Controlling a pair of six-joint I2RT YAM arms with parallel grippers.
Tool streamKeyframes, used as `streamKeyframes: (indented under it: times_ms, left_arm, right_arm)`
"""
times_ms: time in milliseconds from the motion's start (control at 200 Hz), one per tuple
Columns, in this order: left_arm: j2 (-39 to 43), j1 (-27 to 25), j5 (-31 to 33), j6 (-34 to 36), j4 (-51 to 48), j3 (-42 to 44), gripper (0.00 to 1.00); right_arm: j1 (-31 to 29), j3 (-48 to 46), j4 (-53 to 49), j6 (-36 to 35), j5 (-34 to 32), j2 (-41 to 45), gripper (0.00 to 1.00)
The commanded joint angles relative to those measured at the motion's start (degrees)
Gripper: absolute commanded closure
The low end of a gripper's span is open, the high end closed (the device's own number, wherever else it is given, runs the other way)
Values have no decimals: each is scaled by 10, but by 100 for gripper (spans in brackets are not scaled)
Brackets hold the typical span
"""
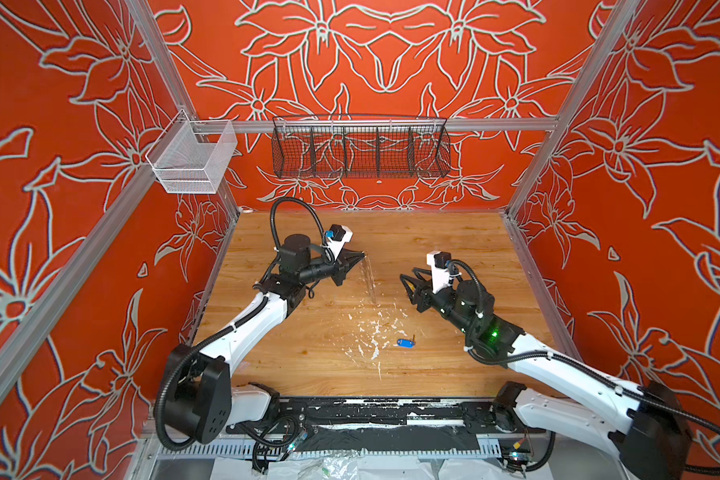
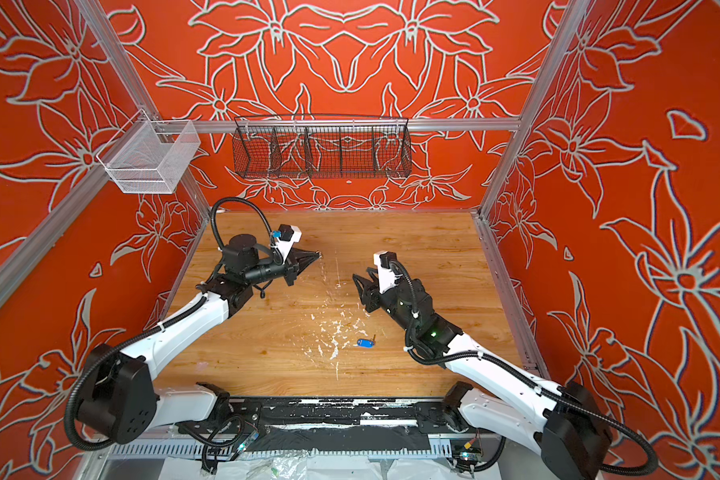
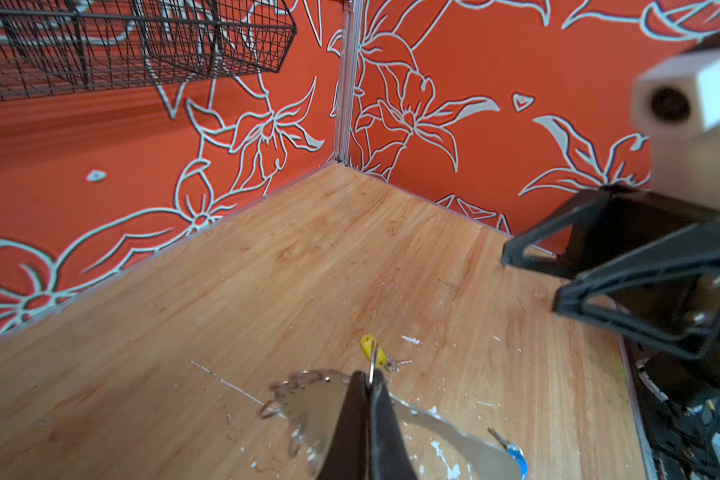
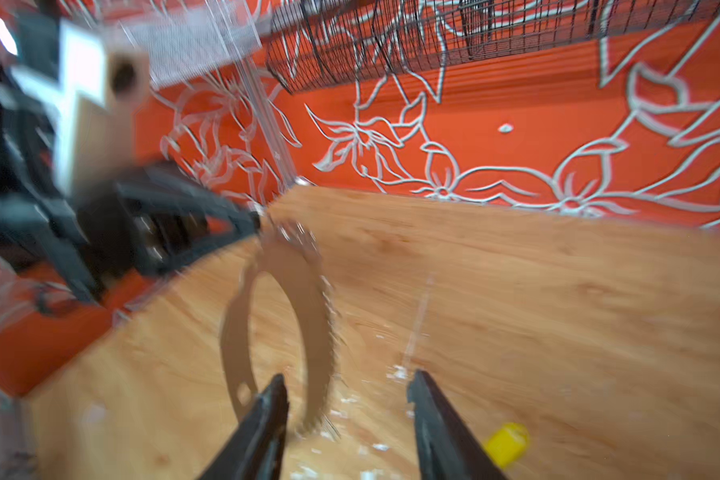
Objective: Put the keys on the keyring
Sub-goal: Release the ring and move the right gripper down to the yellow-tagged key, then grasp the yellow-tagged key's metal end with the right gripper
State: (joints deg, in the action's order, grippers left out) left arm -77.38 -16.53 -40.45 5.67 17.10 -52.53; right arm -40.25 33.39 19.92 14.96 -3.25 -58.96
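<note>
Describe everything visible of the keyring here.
The keyring is a thin, flat ring-shaped plate, greyish and glossy, with a large central hole and small wire loops along its rim. It hangs upright, pinched at its upper rim by the shut left tool, and shows edge-on as a sliver in both top views. The open right tool is near its lower part, not touching. Whether it reaches the table is unclear.

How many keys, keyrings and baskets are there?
Keys: 2, blue key and yellow key
Keyring: 1
Baskets: 2, black basket and white basket
Total: 5
</note>
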Motion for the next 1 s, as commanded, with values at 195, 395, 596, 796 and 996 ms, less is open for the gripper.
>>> streamKeyframes:
  times_ms: [195, 395, 596, 796, 996]
  left_arm:
    - [-102, 0, 41, -90, 82, -61, 100]
    - [-129, -17, 78, -70, 41, -90, 100]
    - [-113, -35, 103, -43, 22, -86, 100]
    - [-104, -35, 101, -44, 25, -79, 100]
    - [-106, -36, 103, -40, 21, -83, 100]
  right_arm:
    - [96, -54, 100, -69, 74, -147, 54]
    - [109, -54, 154, -68, 99, -240, 68]
    - [115, -50, 173, -63, 88, -286, 70]
    - [115, -26, 174, -57, 94, -338, 77]
    - [116, -24, 170, -63, 64, -352, 77]
